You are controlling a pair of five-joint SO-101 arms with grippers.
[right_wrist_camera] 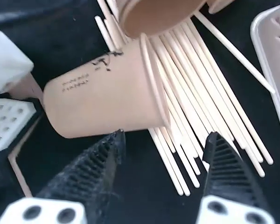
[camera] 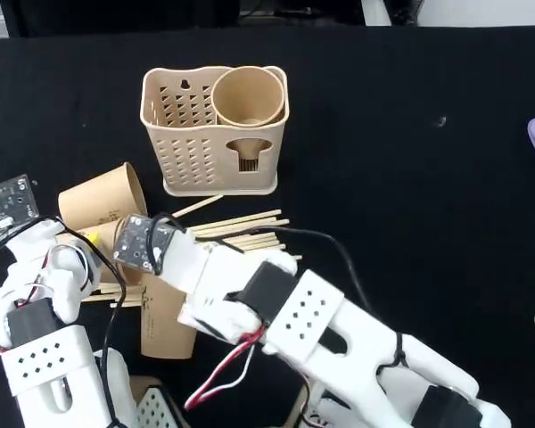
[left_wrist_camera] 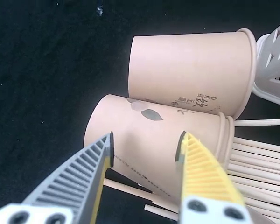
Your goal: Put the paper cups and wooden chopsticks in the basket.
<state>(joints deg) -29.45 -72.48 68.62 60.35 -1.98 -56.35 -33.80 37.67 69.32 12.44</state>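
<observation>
The left claw is part open over a lying cup. The right claw is wide above the chopsticks. An upright cup stands in the basket, toward the bench's far edge.

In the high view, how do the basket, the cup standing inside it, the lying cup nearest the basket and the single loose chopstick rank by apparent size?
1. basket
2. lying cup and cup in the basket: look alike, both partly hidden, so not ranked
3. loose chopstick
</observation>
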